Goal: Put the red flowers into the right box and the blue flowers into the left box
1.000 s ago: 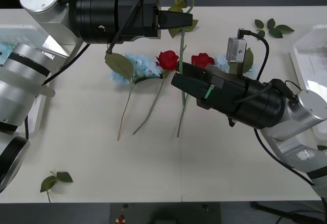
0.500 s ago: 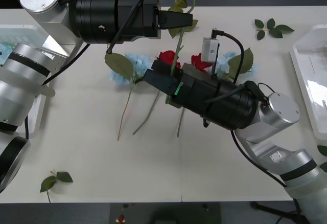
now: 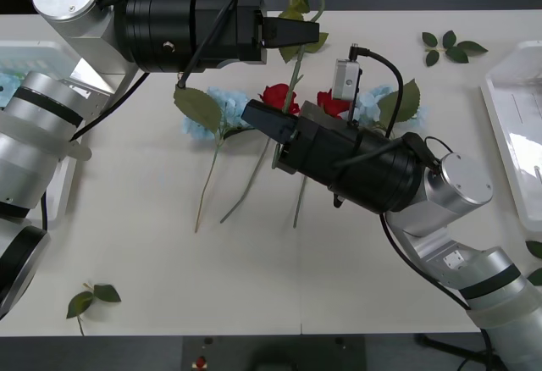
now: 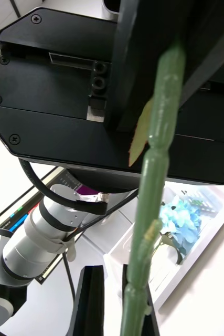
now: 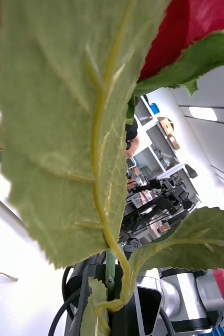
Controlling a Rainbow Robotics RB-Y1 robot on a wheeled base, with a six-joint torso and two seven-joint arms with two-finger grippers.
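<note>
My left gripper (image 3: 298,32) hangs above the table's far side, shut on the stem (image 3: 294,83) of a red flower. Its leaf (image 5: 91,131) and red bloom (image 5: 195,26) sit close to the left wrist camera. My right gripper (image 3: 258,117) is up against that stem (image 4: 156,157), just below the left gripper. Two more red flowers (image 3: 278,97) lie on the table among blue flowers (image 3: 237,108). The left box (image 3: 30,49) at the far left holds blue flowers (image 4: 182,226). The right box (image 3: 517,125) is at the right edge.
Loose leaf sprigs lie at the back right (image 3: 449,45) and front left (image 3: 93,295). Long stems (image 3: 207,185) stretch toward me across the middle of the table. The right arm's body covers part of the flower pile.
The right gripper has swung left from beside the roses to the hanging stem, then almost closed its fingers. The left arm and its rose have stayed put.
</note>
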